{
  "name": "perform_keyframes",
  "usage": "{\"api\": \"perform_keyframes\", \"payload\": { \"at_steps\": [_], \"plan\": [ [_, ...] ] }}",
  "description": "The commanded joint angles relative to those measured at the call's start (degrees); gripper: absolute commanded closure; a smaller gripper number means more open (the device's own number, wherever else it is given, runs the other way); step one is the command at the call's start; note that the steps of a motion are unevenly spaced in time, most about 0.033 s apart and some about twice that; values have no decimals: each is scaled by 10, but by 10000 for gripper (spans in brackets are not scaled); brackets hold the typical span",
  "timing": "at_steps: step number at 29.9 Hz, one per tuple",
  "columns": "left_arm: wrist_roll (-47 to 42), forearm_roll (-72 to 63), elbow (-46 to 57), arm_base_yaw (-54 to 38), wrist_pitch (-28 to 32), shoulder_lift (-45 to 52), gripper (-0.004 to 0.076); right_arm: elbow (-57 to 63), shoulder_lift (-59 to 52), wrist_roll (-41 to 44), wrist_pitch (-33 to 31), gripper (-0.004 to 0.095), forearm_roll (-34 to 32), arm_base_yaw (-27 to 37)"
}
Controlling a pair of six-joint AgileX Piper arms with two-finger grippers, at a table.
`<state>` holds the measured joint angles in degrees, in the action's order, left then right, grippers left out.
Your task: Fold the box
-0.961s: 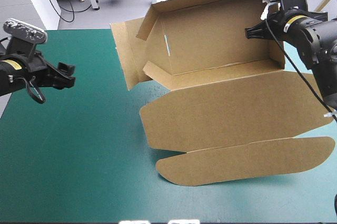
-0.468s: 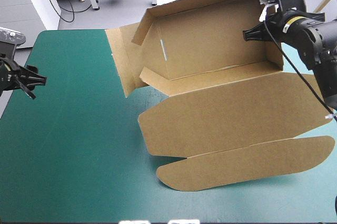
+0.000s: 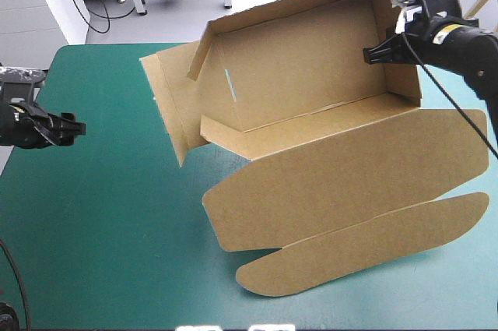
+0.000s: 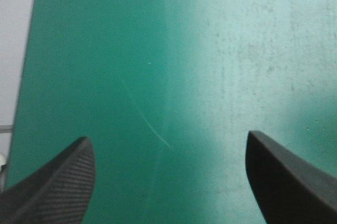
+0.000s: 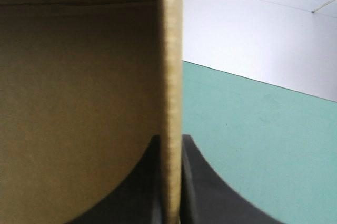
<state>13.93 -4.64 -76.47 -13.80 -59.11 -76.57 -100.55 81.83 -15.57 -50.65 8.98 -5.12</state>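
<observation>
From above, the box fills the right and far part of the teal-green cover; its walled part sits toward the table's far edge, open side up and tipped toward me, with long walls raised; at its left end a loose flap splays outward, untucked; the lid slopes down toward the cover nearer to me, and its rounded flap hangs beyond that, nearest the table's near edge; my right claw is at the box's right end wall, reaching in over it from the right; my left claw hangs by the table's left edge, well apart from the box, touching no board.

Along my left wrist, my two black fingers stand wide apart, nothing between them; ahead of them is only bare cover, with one faint pale scratch across it; the table's left edge shows beside one finger.

Along my right wrist, the wall's cut edge runs straight up between my fingers; they are all but together, one on the inner brown face, one on the outer side, clamped on the board; the box's inside lies to one side of the wall; to the other, open cover and pale floor past the table's edge.
</observation>
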Motion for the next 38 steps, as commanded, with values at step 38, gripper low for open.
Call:
{"api": "perform_keyframes", "payload": {
  "at_steps": [38],
  "plan": [
    [448, -846, 117, -5, -155, -36, 168, -19, 9, -152, 10, 925, 318, 83]
  ]
}}
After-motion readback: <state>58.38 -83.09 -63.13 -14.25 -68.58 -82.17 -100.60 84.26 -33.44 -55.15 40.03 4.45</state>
